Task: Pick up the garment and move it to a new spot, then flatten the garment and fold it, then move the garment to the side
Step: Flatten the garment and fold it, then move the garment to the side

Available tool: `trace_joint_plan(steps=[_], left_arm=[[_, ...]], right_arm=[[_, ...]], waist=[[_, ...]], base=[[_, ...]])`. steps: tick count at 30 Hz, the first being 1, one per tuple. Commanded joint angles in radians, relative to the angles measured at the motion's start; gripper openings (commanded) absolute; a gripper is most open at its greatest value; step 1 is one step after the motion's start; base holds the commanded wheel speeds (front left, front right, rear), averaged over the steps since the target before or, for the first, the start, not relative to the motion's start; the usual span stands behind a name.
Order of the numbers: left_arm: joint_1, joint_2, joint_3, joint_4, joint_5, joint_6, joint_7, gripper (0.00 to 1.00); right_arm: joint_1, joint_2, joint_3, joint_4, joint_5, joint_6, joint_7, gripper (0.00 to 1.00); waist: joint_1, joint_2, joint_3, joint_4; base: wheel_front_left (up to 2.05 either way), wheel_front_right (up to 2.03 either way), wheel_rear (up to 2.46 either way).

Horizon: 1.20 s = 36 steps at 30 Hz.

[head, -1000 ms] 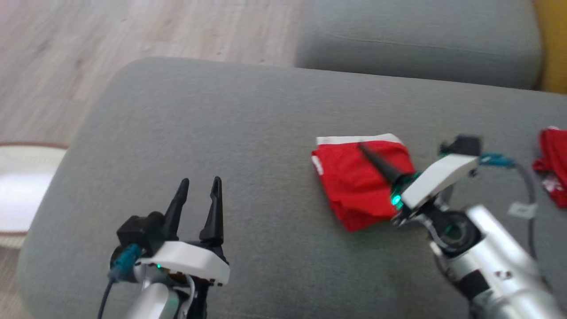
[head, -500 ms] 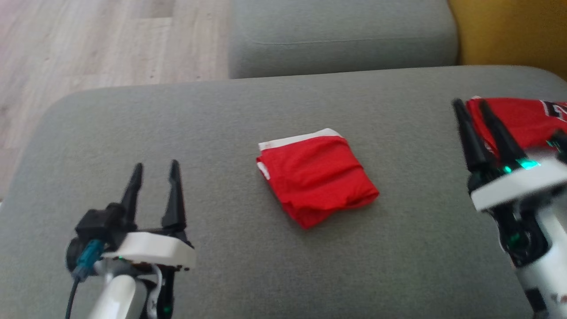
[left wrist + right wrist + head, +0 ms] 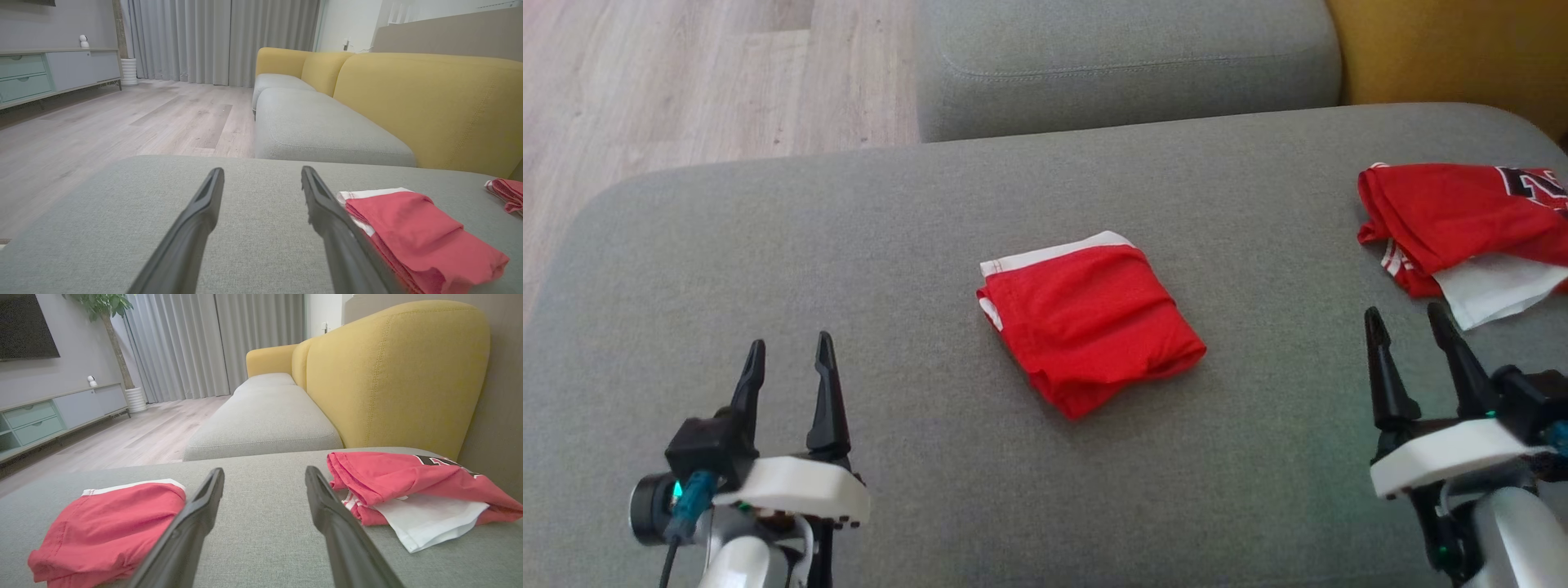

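Note:
A folded red garment (image 3: 1086, 322) with a white edge lies flat in the middle of the grey seat cushion (image 3: 890, 220). It also shows in the left wrist view (image 3: 421, 228) and the right wrist view (image 3: 106, 526). My left gripper (image 3: 790, 347) hovers at the lower left, open, with nothing between its fingers, well to the left of the garment. At the lower right my right gripper (image 3: 1405, 314) is open too and holds nothing. The left gripper (image 3: 262, 171) and the right gripper (image 3: 264, 471) each point across bare cushion in their own wrist views.
Another red garment (image 3: 1462, 216) with black lettering and a white piece lies at the cushion's far right edge (image 3: 408, 477). A second grey cushion (image 3: 1127, 57) sits beyond, a yellow backrest (image 3: 1445, 49) to the right, wooden floor (image 3: 686, 82) to the left.
My right gripper has moved away from the folded garment, opened and drawn back to the lower right. The head camera has shifted. The left gripper stays open.

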Motion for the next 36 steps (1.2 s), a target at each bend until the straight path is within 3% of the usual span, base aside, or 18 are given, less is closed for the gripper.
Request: trace_joint_plan(steps=[1, 9, 14, 18, 28, 33, 36], left_arm=[[-0.029, 0.002, 0.045, -0.025, 0.013, -0.007, -0.009, 1.0], [-0.039, -0.031, 0.063, -0.01, 0.041, -0.044, -0.009, 1.0], [-0.053, -0.054, 0.049, -0.006, 0.054, -0.068, -0.009, 1.0], [-0.068, -0.066, 0.032, -0.006, 0.056, -0.082, -0.009, 1.0], [-0.127, -0.09, -0.028, -0.035, 0.061, -0.094, -0.009, 1.0], [-0.132, -0.093, -0.03, -0.034, 0.055, -0.089, -0.009, 1.0], [-0.126, -0.094, -0.028, -0.033, 0.053, -0.087, -0.009, 1.0]], right_arm=[[-0.024, 0.001, 0.007, -0.037, -0.014, -0.001, -0.001, 1.0], [-0.033, 0.016, 0.005, -0.052, -0.011, -0.001, 0.059, 1.0], [-0.116, 0.0, 0.088, 0.015, 0.074, -0.001, 0.2, 1.0], [-0.21, -0.015, 0.133, 0.096, 0.124, -0.001, 0.249, 1.0], [-0.515, -0.035, 0.236, 0.47, 0.222, -0.001, 0.348, 1.0], [-0.587, -0.03, 0.211, 0.708, 0.225, -0.001, 0.46, 1.0], [-0.599, -0.007, 0.216, 0.791, 0.231, -0.001, 0.517, 1.0]], waist=[[0.0, 0.0, 0.0, 0.002], [0.0, 0.0, 0.006, 0.024], [0.0, 0.0, 0.02, 0.073], [0.0, 0.0, 0.044, 0.125], [0.0, 0.0, 0.127, 0.3], [0.0, 0.0, 0.139, 0.346], [0.0, 0.0, 0.137, 0.353]], base=[[0.0, 0.0, 0.0], [0.0, 0.0, 0.0], [0.0, 0.0, 0.0], [0.0, 0.0, 0.0], [0.0, 0.0, 0.0], [0.0, 0.0, 0.0], [0.0, 0.0, 0.0]])
